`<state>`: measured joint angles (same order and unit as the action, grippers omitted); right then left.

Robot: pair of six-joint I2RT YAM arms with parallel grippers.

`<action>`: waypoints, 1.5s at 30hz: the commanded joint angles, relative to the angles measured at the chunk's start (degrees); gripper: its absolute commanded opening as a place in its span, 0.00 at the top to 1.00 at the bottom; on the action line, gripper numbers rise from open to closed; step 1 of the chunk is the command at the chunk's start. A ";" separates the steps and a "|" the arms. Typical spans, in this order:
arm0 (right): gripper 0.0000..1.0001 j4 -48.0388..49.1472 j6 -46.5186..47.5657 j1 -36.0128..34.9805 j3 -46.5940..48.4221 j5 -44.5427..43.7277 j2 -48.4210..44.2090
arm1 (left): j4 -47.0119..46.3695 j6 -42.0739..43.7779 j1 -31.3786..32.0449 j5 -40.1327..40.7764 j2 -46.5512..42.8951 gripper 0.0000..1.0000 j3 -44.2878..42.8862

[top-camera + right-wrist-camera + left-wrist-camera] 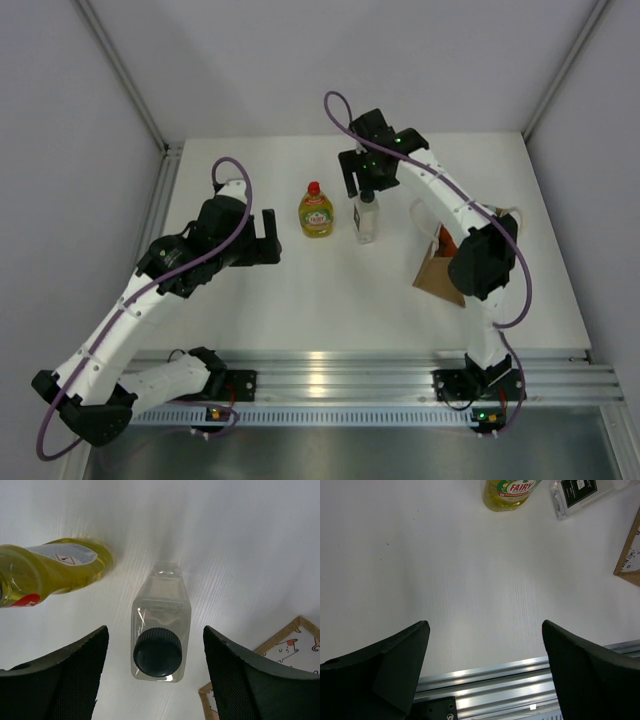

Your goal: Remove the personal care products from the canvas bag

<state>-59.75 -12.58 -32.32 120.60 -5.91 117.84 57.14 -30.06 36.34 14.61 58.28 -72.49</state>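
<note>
Caught the right hand point(155, 635) hanging straight over the whitish bottle point(161, 600), spread wide open, gripping nothing, touching nothing. Saw that bottle standing upright on the counter point(330, 300), long axis aimed right up at the hand, dark cap point(157, 652) on top. Spotted the yellow-green bottle point(316, 213) just beside it, also upright, also out. Found the canvas bag point(437, 272) off to that hand's own right and nearer the arm bases, partly hidden under the right elbow, so way closer to the right arm than the left. Checked the left hand point(485, 627) too: open, empty, well apart from everything. Counted two bottles out, one bag. Noticed a bit of orange point(445, 238) at the bag's mouth; couldn't tell how many in there. Guessed the next reach meant going down into that bag.
</note>
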 commanded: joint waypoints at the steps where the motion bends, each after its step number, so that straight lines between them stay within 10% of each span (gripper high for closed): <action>1: 0.27 1.39 0.19 0.50 3.15 0.29 -1.65 | -0.63 0.45 0.14 0.07 -0.01 0.02 -1.07; 12: 0.25 1.47 -1.55 1.46 2.28 -7.79 -20.16 | -0.72 0.80 0.23 -5.29 2.45 0.02 -4.50; 23: 0.01 11.67 -9.39 6.20 -28.91 -9.37 -51.64 | -0.72 -2.54 0.31 -7.75 6.05 0.02 -8.72; 34: 0.01 -4.85 -12.02 7.88 -35.76 -19.91 -59.56 | -0.63 -5.53 0.31 -7.22 7.37 0.02 -10.13; 41: 0.34 -3.01 -10.01 13.05 -41.76 -19.49 -53.00 | -0.72 -4.39 0.40 -9.25 8.17 0.02 -10.39; 45: 0.35 4.26 -5.81 18.86 -44.39 -14.14 -50.96 | -0.72 -2.11 0.31 -8.64 7.29 0.02 -9.69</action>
<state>-61.36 -21.54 -17.15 77.32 -22.55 66.30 57.17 -34.09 36.49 6.20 66.76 -80.99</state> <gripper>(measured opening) 0.654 0.984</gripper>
